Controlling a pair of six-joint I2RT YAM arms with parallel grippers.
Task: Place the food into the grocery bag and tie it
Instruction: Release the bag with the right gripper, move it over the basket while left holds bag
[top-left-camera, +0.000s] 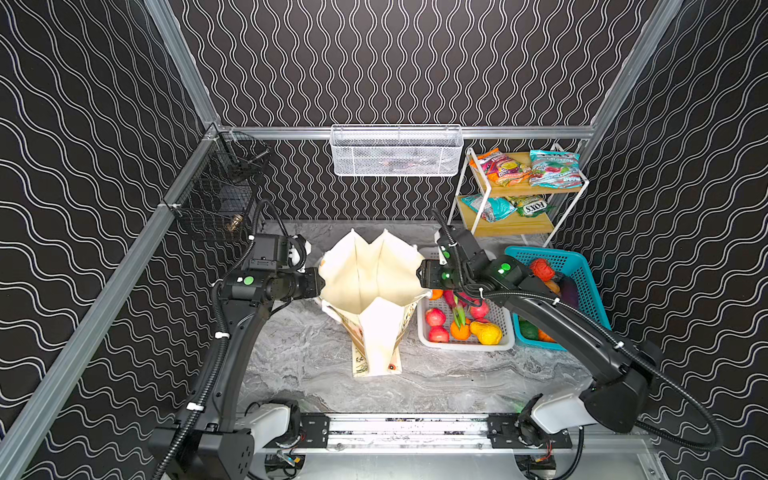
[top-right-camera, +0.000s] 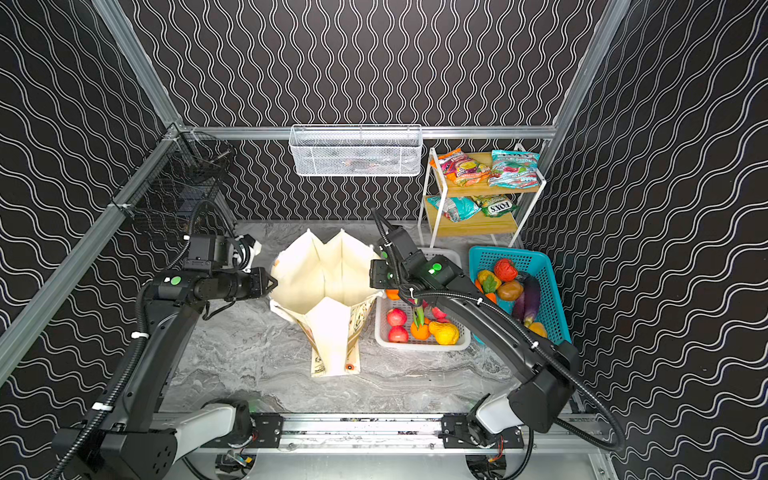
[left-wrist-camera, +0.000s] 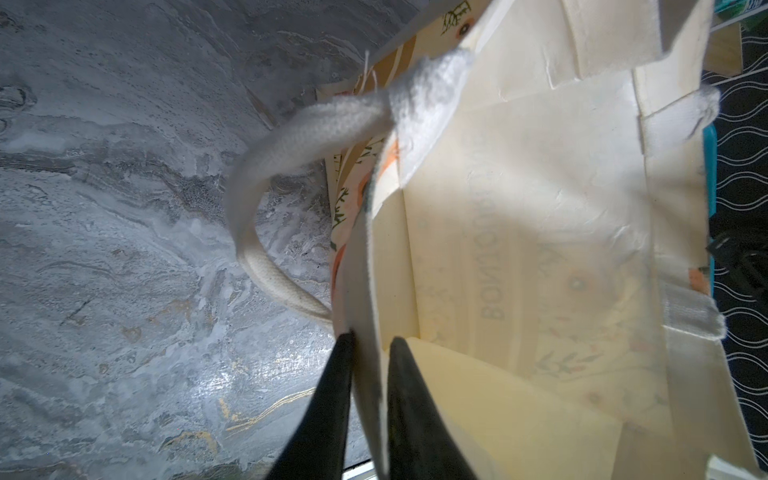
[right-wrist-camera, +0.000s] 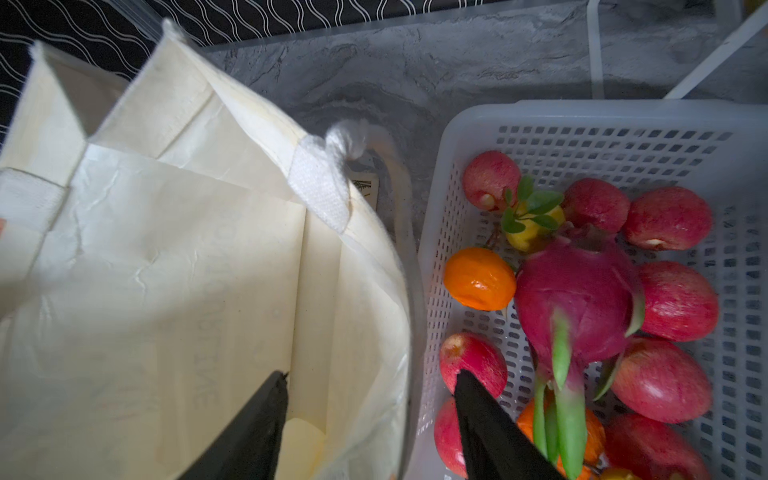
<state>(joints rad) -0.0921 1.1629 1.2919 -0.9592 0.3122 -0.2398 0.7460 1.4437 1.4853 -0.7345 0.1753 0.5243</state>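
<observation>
The cream grocery bag (top-left-camera: 374, 274) stands open in the middle of the marble table in both top views, its mouth pulled wide. My left gripper (left-wrist-camera: 372, 338) is shut on the bag's left rim, with the cloth edge pinched between the black fingers. A white strap handle (left-wrist-camera: 266, 166) hangs outside. My right gripper (right-wrist-camera: 370, 374) is open astride the bag's right rim, one finger inside the bag and one over the white basket (right-wrist-camera: 582, 112). In that basket lie a magenta dragon fruit (right-wrist-camera: 577, 299), an orange (right-wrist-camera: 480, 279) and several red fruits.
A teal basket (top-left-camera: 582, 270) at the right holds a red ribbed fruit (top-left-camera: 541, 269) and other vegetables. Snack packets (top-left-camera: 555, 168) lie on a white shelf rack (top-left-camera: 519, 226) behind it. A white mesh basket (top-left-camera: 397, 151) hangs on the back rail, a black wire basket (top-left-camera: 220, 199) on the left.
</observation>
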